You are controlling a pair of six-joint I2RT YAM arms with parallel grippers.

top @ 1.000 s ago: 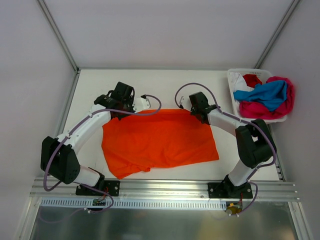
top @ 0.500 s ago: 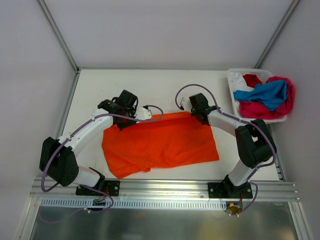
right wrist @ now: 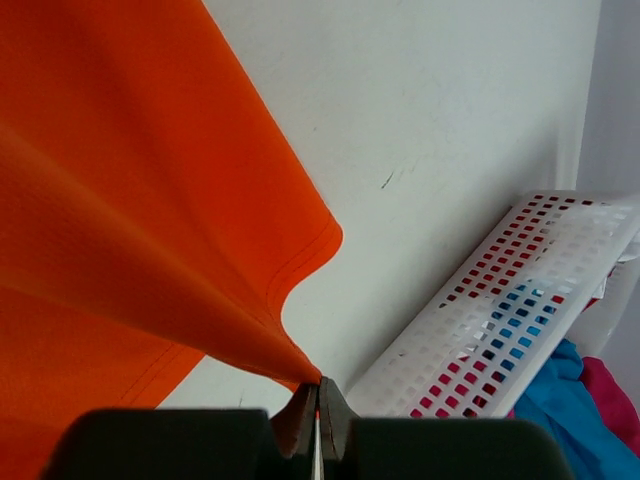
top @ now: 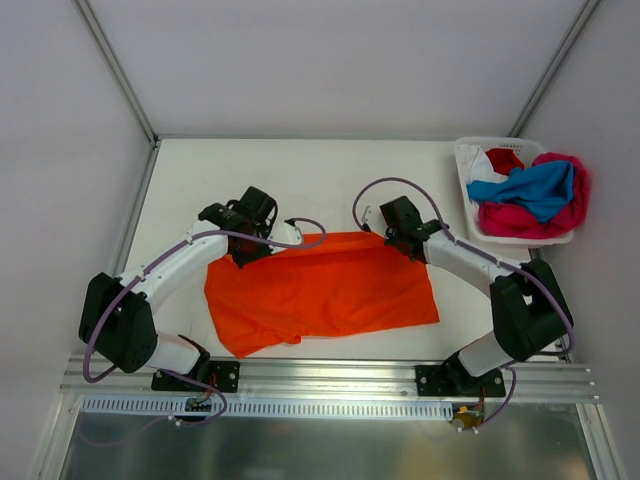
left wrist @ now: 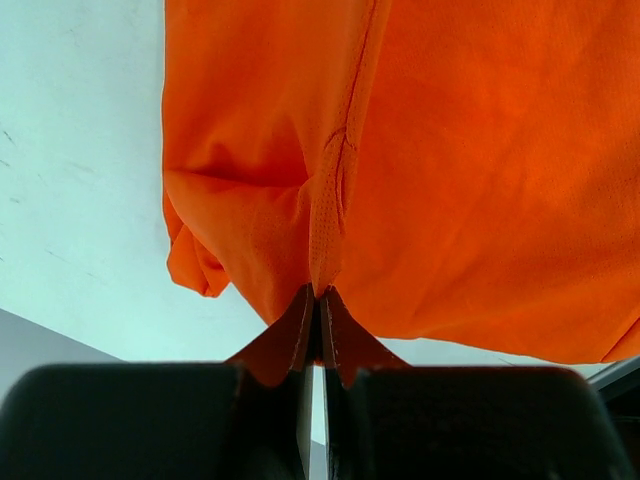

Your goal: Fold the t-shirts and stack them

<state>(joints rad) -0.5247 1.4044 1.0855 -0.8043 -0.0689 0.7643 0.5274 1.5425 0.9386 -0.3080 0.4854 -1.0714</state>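
The orange t-shirt (top: 320, 290) lies spread across the lower middle of the top view, its near hem rumpled at lower left on the tabletop (top: 300, 170). Farther back, the left pincer (left wrist: 316, 300) is pressed together on a fold at the shirt's far-left edge. The right pincer (right wrist: 318, 392) pinches the far-right corner, the cloth raised there. To fold well, I judge both should travel toward the bottom of the frame at matching height and pace — edge taut — and lay it on the near hem. Beyond, at upper right, the basket (top: 462, 185) holds the other t-shirts (top: 530, 195).
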